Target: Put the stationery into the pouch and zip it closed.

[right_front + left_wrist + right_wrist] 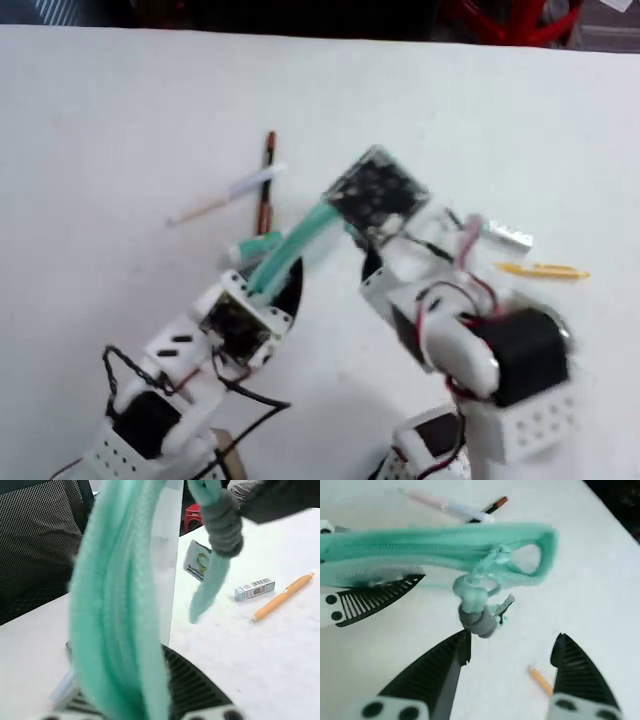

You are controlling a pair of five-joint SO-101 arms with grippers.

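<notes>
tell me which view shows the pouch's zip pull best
The right wrist view: the grey zip pull hangs whole below the green pouch, just ahead of the open right hand. The left wrist view shows it side-on, past the pouch. In the high view the right arm covers it.

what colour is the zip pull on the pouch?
The zip pull is grey, hanging from the mint-green pouch. It shows best in the right wrist view.

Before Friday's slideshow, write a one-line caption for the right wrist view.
Open right gripper faces the zipper pull of the green pouch, held by the left gripper; pens lie beyond.
</notes>
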